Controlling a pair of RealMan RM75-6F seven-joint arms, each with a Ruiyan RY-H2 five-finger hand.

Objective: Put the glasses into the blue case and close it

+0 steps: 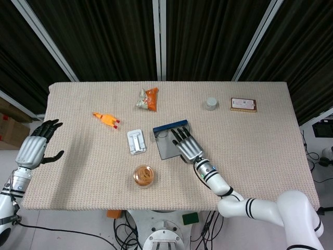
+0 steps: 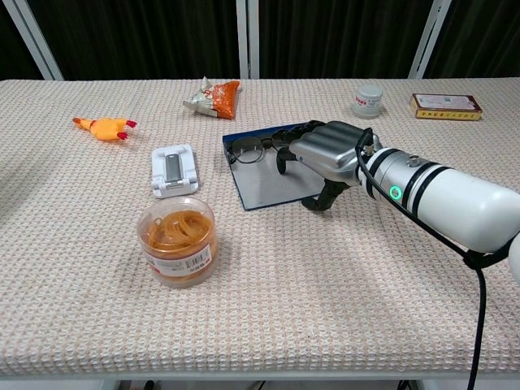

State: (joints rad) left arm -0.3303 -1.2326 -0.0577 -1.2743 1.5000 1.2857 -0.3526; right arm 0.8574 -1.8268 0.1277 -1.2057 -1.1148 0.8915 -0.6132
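Our left hand (image 1: 35, 148) hangs off the worktop's (image 1: 78, 172) left edge, fingers spread, holding nothing. Near the worktop's middle lies the open blue case (image 2: 268, 180), with the glasses (image 2: 256, 149) resting along its far edge. Our right hand (image 2: 325, 152) lies palm down over the case, its fingers (image 2: 286, 139) loosely apart and curled onto the glasses; we cannot tell whether they pinch the frame.
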